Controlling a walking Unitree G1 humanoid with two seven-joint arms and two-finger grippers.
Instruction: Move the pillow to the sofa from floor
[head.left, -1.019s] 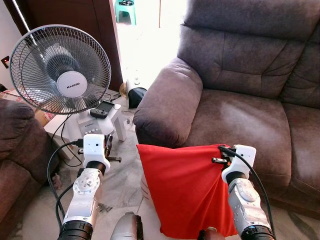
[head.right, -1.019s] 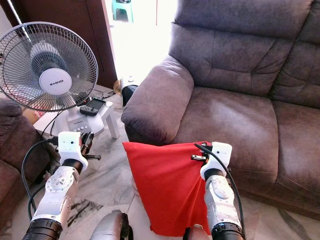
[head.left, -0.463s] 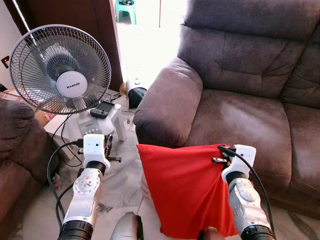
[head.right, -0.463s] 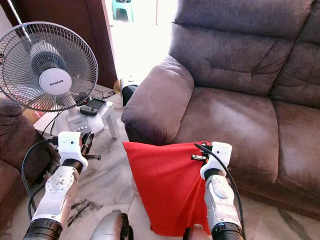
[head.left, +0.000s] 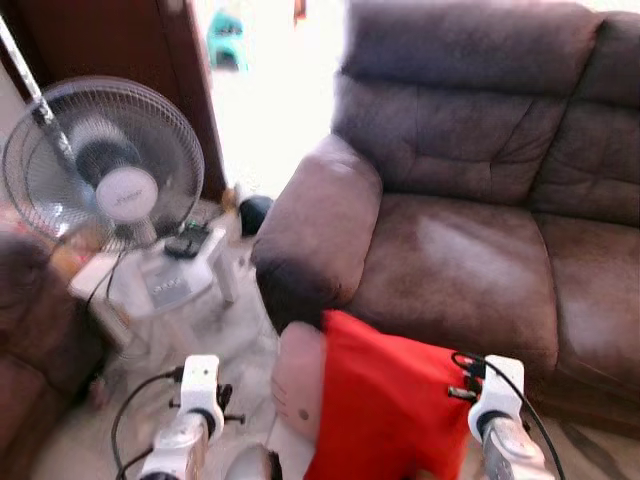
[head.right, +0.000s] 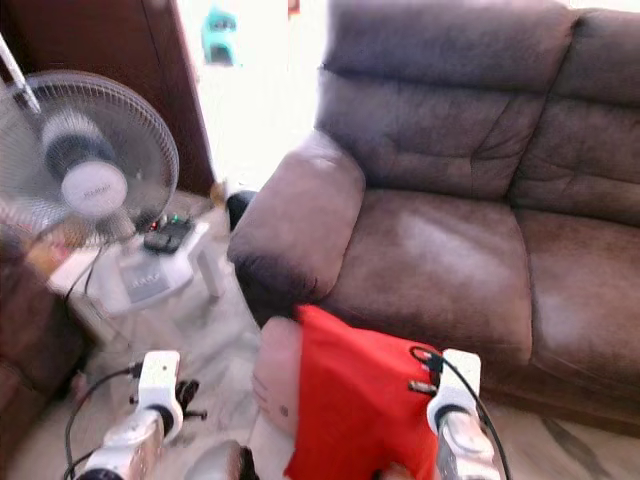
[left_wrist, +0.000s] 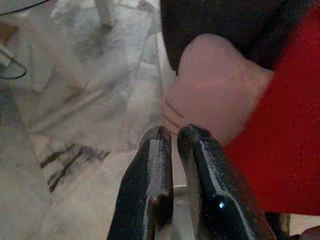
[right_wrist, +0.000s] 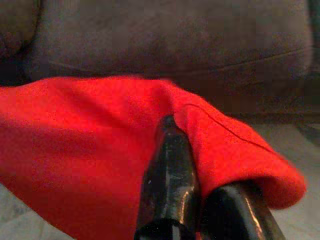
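Right gripper (right_wrist: 187, 200): fingers pinched on the red pillow's (head.left: 385, 410) edge fold.
Left gripper (left_wrist: 172, 150): fingers pressed together, holding nothing, low beside a pink cushion (head.left: 298, 382).
Pillow: held up just before the sofa's (head.left: 450, 270) seat front.
Fan (head.left: 105, 165): farther left, on a white table (head.left: 160, 285).

Pillow (head.left: 385, 405) just in front of sofa (head.left: 470, 230), fan (head.left: 105, 160) left, seemingly on low table (head.left: 150, 285)

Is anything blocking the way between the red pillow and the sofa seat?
Nothing visible does. The right gripper holds the red pillow in front of the sofa, whose seat cushion is bare; the armrest sits off to the pillow's left.
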